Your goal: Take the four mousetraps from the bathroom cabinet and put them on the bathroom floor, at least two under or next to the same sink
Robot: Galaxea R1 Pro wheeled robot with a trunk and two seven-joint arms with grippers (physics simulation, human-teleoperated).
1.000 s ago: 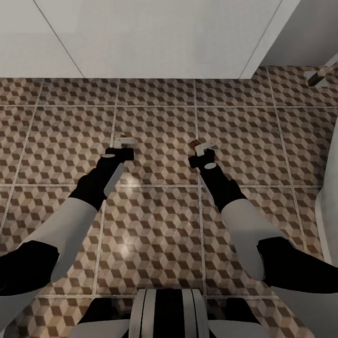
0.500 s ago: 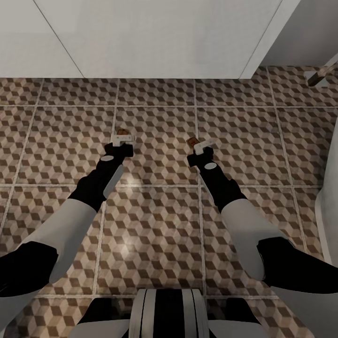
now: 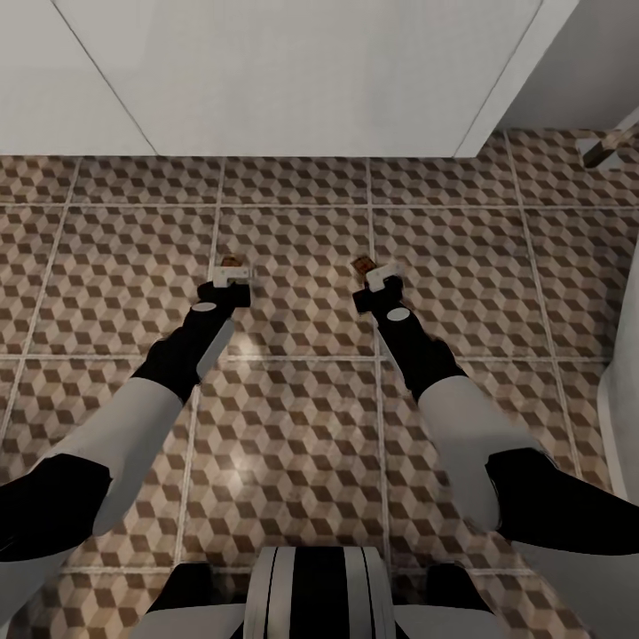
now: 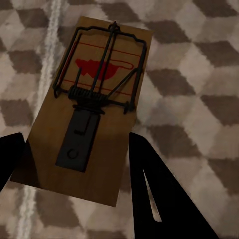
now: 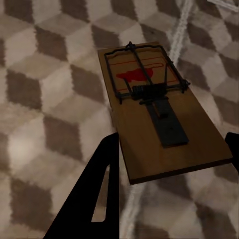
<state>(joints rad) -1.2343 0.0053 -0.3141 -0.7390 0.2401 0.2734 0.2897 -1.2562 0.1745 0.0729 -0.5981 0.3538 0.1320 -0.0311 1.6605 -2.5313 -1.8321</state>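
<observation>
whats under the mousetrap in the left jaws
Cube-patterned floor tile with a pale grout line running beneath the mousetrap. The board hides the floor directly below, so whether it touches down can't be told.

Both arms have barely moved — the left gripper (image 3: 229, 275) and right gripper (image 3: 380, 277) now sit about where they did before. The head view has moved forward a little — white vanity edge lower in frame.

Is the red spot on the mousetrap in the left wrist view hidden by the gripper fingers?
No, the red spot lies uncovered at the mousetrap's far end.
</observation>
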